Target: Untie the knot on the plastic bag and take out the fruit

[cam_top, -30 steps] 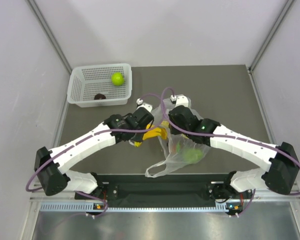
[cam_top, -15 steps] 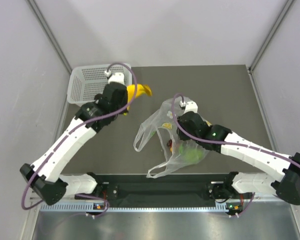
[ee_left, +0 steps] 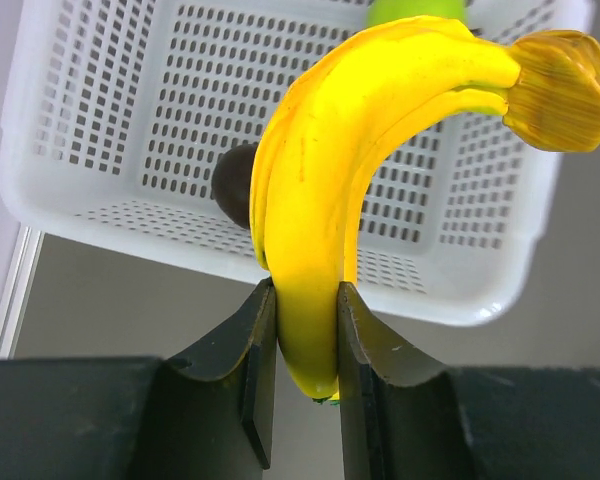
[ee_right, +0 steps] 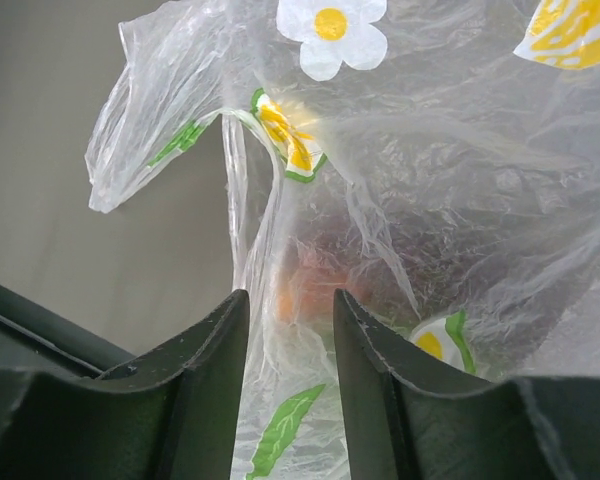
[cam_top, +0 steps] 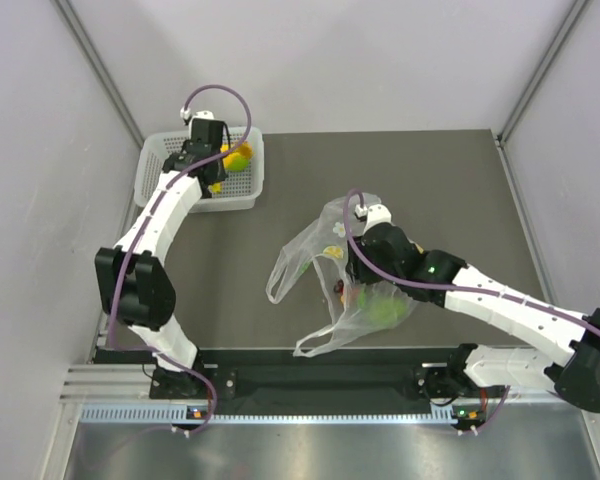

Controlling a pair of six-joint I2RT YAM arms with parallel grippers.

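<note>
The bag (cam_top: 325, 235) lies untied; left fingers (ee_left: 255, 380) pinch a banana (ee_left: 320, 200) over the far-left basket (ee_left: 100, 210), while right fingers (ee_right: 215, 370), narrowly apart and empty, hover at fruit (cam_top: 385, 310) left inside.

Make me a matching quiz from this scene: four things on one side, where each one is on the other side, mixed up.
Things:
1. bananas
2. orange fruit
3. dark fruit
4. white basket

Places:
A. at the far left corner of the table
B. inside the plastic bag
C. clamped in the left gripper
D. lying in the white basket

Pairs: 1-C, 2-B, 3-D, 4-A
</note>
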